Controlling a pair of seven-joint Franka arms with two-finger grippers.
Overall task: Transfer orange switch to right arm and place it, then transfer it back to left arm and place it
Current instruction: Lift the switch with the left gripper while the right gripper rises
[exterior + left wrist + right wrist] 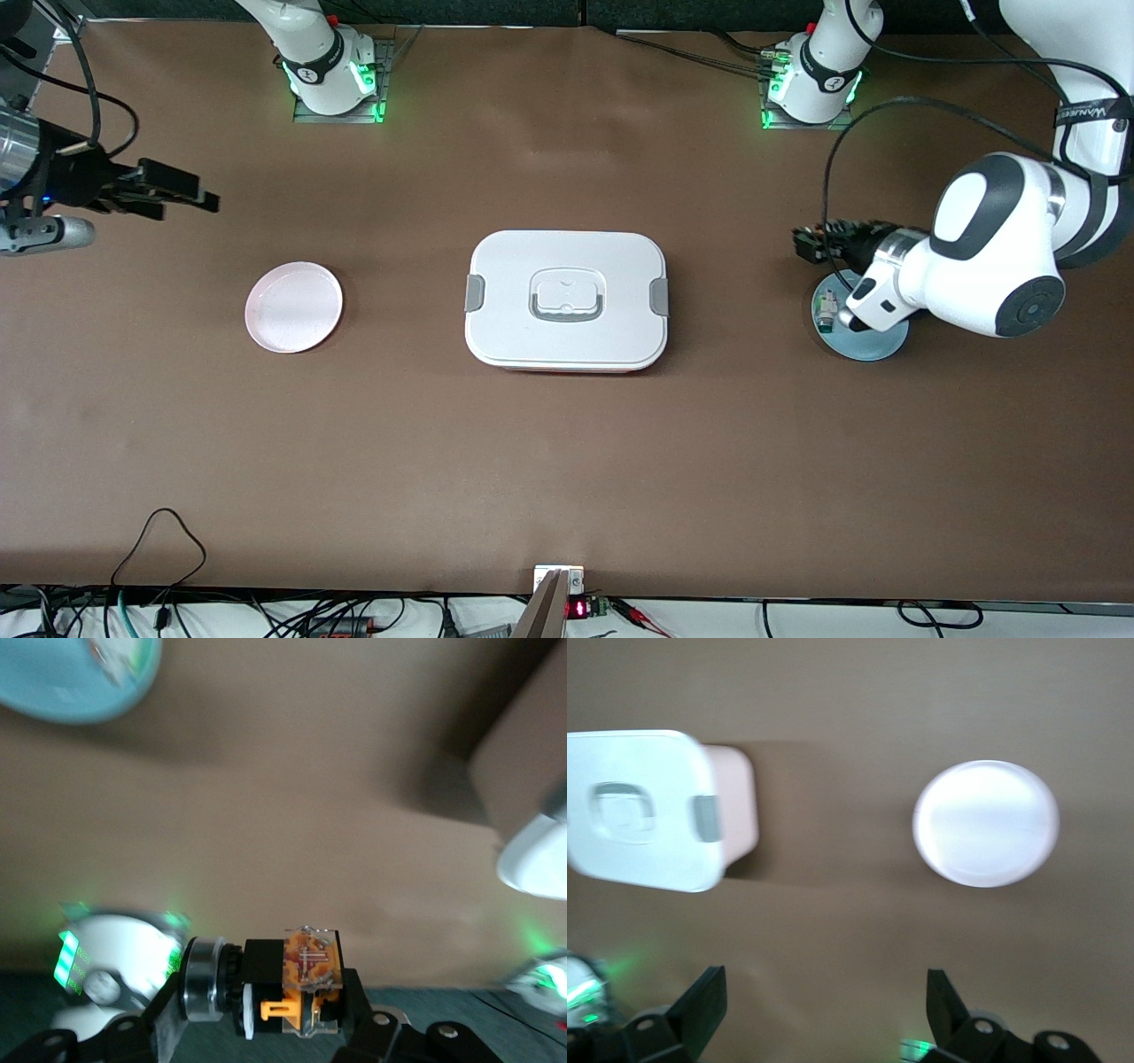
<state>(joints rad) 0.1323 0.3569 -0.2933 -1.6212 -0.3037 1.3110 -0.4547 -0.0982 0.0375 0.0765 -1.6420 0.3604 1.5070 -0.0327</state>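
- Orange switch (301, 988) sits clamped between the fingers of the left gripper (297, 1010), its orange face and silver ring visible in the left wrist view.
- Left gripper (811, 244) is closed on the switch and hangs over the brown surface (567, 461), just beside the rim of the blue plate (877, 341) at the left arm's end.
- A small white-and-green switch part (826, 310) lies on that blue plate, close under the left arm's wrist.
- Right gripper (177, 190) waits with its fingers spread wide and nothing between them, over the surface at the right arm's end.
- Pink plate (293, 307) lies on the surface near the right gripper, empty.
- Box (567, 299), lid on, stands between the two grippers, well apart from both.
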